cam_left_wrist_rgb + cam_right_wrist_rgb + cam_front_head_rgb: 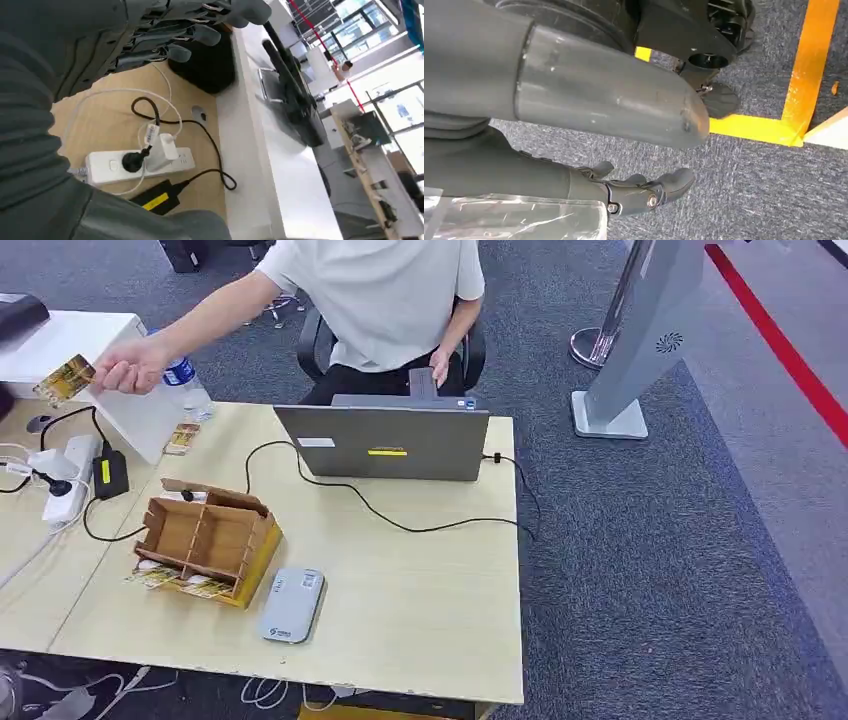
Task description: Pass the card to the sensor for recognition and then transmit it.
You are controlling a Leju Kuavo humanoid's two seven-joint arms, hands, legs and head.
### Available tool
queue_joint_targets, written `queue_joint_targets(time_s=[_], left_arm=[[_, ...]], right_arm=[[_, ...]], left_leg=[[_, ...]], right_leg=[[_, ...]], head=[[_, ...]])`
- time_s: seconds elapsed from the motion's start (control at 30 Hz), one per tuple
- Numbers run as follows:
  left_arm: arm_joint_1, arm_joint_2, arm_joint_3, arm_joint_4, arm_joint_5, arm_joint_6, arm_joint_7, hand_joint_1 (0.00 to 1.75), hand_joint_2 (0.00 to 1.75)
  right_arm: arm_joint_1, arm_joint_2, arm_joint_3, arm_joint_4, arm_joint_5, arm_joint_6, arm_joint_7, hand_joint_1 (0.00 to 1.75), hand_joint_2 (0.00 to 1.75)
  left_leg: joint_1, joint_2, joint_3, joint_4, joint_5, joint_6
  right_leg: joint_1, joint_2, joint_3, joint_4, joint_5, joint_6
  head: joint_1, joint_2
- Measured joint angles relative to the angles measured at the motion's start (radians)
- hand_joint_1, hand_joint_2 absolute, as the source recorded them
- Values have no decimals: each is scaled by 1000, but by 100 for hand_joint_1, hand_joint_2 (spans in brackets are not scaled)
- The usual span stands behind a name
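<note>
Head view is showing a person's hand (130, 368) offering the card (64, 380) above the counter's (420, 580) far left. I'm raising my left hand (170, 30), fingers apart and empty, aiming to pinch its free edge squarely; right hand (644, 192) is hanging open, empty.

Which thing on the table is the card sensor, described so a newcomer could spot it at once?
Start at the wooden table and find the cardboard organizer near its front left. Just right of it, close to the front edge, lies the sensor: a flat grey slab with rounded corners. Unlike the grey laptop behind, it lies flat and has no cable visible.
</note>
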Motion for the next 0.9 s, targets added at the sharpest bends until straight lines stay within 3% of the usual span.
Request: queue_joint_targets(time_s=[0.33,0.37,0.9], left_arm=[[-117,-57,-246,0,-238,101,112,0,175],[-128,-63,-268,0,-258,109,121,175,175],[-323,-169,-657,20,-629,269,302,175,175]], right_arm=[[-3,6,0,0,21,-2,17,0,0],[-4,8,0,0,22,-2,20,0,0],[-7,20,0,0,60,-7,48,0,0]], left_leg=[[0,2,0,0,0,0],[0,2,0,0,1,0],[0,1,-1,1,1,0]], right_leg=[[0,1,-1,0,1,0],[0,1,-1,0,1,0],[0,1,-1,0,2,0]], head=[[0,0],[0,0],[0,0]])
